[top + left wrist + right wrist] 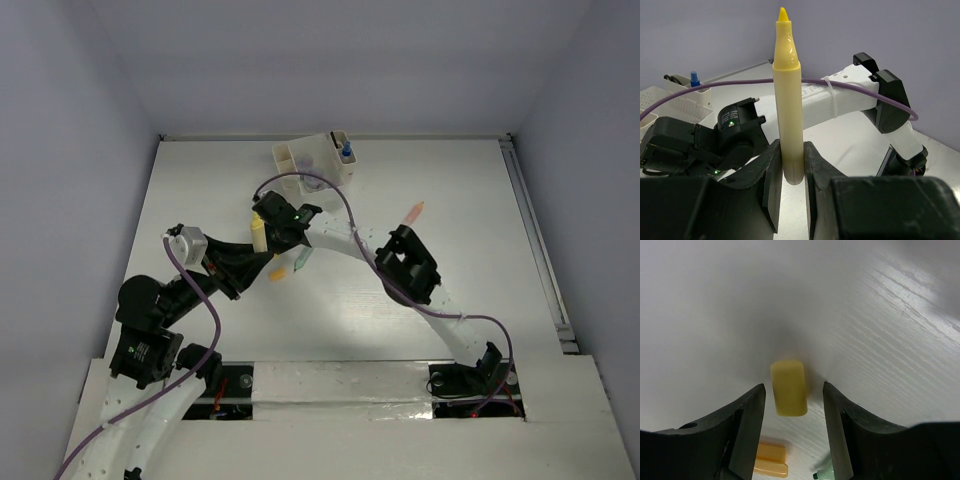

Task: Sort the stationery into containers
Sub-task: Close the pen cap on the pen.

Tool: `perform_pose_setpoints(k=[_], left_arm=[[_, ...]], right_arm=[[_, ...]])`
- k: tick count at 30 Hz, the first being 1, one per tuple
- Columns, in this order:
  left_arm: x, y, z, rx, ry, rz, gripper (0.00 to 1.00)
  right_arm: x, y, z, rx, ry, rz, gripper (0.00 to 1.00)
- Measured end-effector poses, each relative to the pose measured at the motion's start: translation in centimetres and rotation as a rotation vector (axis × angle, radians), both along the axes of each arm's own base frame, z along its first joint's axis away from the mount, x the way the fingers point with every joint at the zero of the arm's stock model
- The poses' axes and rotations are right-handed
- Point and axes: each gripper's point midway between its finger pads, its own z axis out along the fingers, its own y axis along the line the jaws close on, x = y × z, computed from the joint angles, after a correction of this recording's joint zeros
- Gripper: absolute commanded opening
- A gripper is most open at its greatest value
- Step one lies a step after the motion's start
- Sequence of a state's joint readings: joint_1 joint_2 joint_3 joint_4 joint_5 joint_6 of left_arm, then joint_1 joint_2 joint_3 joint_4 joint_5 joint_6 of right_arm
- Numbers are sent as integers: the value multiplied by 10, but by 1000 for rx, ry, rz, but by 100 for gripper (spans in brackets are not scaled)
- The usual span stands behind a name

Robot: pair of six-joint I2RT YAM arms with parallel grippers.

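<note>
My left gripper (790,150) is shut on a pale yellow marker (788,100), tip pointing away; the marker also shows in the top view (259,234) at mid-table. My right gripper (793,386) is open and hovers over a yellow eraser block (788,387) that lies on the table between the jaws without touching them. In the top view the right gripper (278,215) sits just beyond the left one. An orange block (770,460) and a light green marker (303,262) lie close by. The cream organizer (300,152) stands at the back, with the blue-capped bottle (346,152) in it.
A pink-orange marker (412,212) lies right of centre, beside the right arm's elbow (410,262). A purple cable (330,190) loops over the right forearm. The two arms cross closely at mid-table. White walls enclose the table on three sides.
</note>
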State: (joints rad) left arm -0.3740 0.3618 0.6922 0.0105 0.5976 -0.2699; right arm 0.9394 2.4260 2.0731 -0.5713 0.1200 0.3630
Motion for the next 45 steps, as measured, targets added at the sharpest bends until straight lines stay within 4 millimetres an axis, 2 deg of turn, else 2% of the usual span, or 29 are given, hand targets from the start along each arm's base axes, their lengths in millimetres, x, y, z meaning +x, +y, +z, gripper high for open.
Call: perform_pose_setpoints(k=[12, 15, 16, 18, 19, 23, 31, 33, 35, 38, 39, 45], left_arm=[[1, 0, -1, 1, 4, 2, 0], [2, 0, -1, 2, 7, 4, 0], [3, 0, -2, 3, 10, 4, 0], [4, -1, -3, 4, 14, 6, 0], [5, -1, -3, 5, 16, 7, 0], [7, -1, -4, 7, 23, 12, 0], [18, 0, -11, 17, 54, 46, 0], [22, 2, -14, 22, 70, 63, 0], [26, 3, -19, 28, 91, 85, 0], [32, 7, -27, 39, 125, 122, 0], [34, 8, -29, 42, 134, 133, 0], [45, 11, -45, 68, 202, 175, 0]], right_arm=[[6, 7, -3, -53, -41, 54, 54], [6, 9, -4, -65, -53, 59, 49], [6, 9, -4, -68, -57, 60, 41], [7, 8, -5, -82, -68, 63, 35], [8, 7, -5, -86, -72, 61, 23], [9, 7, -4, -84, -75, 58, 0], [4, -4, 5, -12, -86, 20, 0], [1, -9, 19, 24, -105, 12, 0], [0, -14, 46, 77, -144, -1, 0], [0, -24, 108, 197, -240, -32, 0], [0, -28, 136, 254, -286, -47, 0], [-2, -67, 277, 551, -508, -142, 0]])
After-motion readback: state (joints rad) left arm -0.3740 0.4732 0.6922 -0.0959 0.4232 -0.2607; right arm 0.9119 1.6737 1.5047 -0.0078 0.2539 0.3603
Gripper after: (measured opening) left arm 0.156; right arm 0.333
